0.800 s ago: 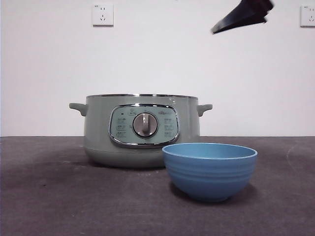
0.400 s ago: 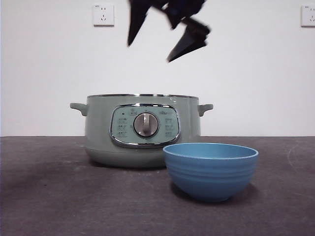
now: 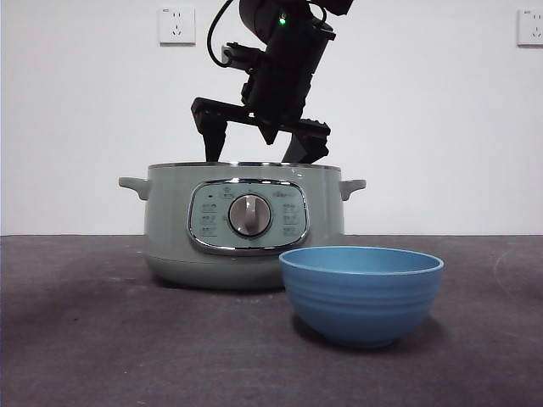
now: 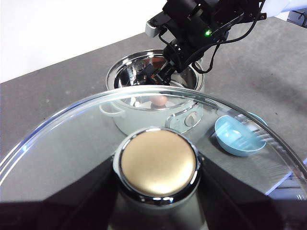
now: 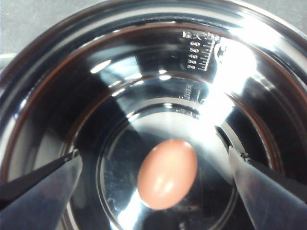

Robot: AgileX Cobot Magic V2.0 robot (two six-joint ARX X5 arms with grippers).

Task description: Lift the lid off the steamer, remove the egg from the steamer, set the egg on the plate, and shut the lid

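The sage-green steamer (image 3: 246,254) stands open on the table, and its steel inner pot (image 5: 144,72) shows. A brown egg (image 5: 167,173) lies on the pot's bottom; it also shows in the left wrist view (image 4: 159,100). My right gripper (image 3: 259,153) is open, with its tips at the steamer's rim and the egg below, between the jaws (image 5: 154,158). My left gripper (image 4: 157,165) is shut on the knob of the glass lid (image 4: 72,139) and holds it up and away from the steamer (image 4: 158,120). The blue plate (image 3: 361,292) is empty, in front of the steamer to the right.
The table is dark grey (image 3: 102,339), with a white wall behind. Two wall sockets (image 3: 176,25) (image 3: 530,27) sit high on the wall. The right arm (image 4: 201,24) reaches over the steamer from the right.
The right arm has come from the upper right, moved left and down, and now has its open jaws at the steamer's rim. The steamer and the plate have not moved.
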